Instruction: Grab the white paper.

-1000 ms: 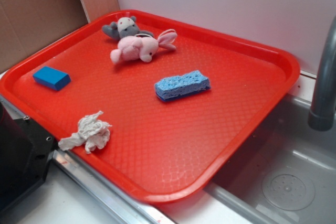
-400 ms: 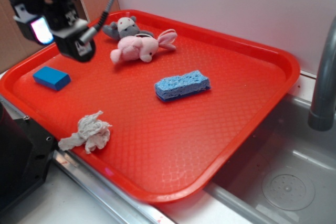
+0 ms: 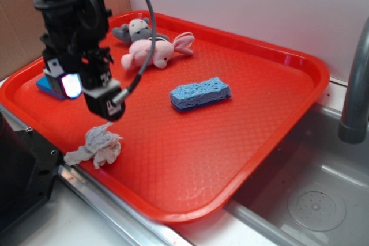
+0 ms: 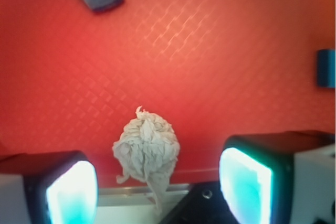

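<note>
The white paper (image 3: 98, 146) is a crumpled off-white wad lying at the near left edge of the red tray (image 3: 277, 136), its thin tail hanging over the rim. My gripper (image 3: 86, 93) hangs above the tray just behind the paper, clear of it, jaws open and empty. In the wrist view the paper (image 4: 147, 150) lies between and slightly ahead of the two glowing pads (image 4: 71, 192), untouched by either.
A blue sponge (image 3: 200, 93) lies mid-tray. A pink plush (image 3: 153, 52) and a grey-and-white plush (image 3: 134, 30) sit at the back. A blue block (image 3: 46, 84) is partly hidden behind the gripper. A black box (image 3: 23, 171) stands left; a sink (image 3: 311, 200) and faucet (image 3: 354, 90) are at right.
My gripper has come in from the upper left and moved down and toward the front, now hanging over the paper. The objects on the tray have not moved.
</note>
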{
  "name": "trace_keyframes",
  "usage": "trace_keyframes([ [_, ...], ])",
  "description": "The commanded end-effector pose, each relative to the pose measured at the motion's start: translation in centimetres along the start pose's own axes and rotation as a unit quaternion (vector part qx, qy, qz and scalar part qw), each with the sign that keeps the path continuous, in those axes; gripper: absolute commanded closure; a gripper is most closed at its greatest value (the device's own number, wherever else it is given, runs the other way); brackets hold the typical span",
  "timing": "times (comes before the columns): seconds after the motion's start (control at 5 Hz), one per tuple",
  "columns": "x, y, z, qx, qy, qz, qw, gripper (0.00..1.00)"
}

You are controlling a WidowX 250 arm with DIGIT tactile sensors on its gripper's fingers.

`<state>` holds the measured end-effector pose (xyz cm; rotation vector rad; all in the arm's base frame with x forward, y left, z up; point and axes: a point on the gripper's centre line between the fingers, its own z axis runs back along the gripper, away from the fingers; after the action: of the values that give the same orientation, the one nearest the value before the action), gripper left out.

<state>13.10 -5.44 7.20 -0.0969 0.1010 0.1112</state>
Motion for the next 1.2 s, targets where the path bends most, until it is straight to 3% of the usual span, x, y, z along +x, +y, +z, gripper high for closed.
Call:
trace_keyframes([
  [0.0,0.0,0.0,-4.1,-0.002,0.030,-0.012,0.999,0.00],
  [0.2,0.1,0.1,-5.9,0.011,0.044,-0.014,0.999,0.00],
  [0.4,-0.1,0.1,-6.9,0.010,0.052,-0.012,0.999,0.33],
  [0.6,-0.4,0.3,-6.7,0.007,0.049,0.002,0.999,1.00],
  [1.0,1.4,0.7,-3.0,-0.032,0.030,0.009,0.999,1.00],
])
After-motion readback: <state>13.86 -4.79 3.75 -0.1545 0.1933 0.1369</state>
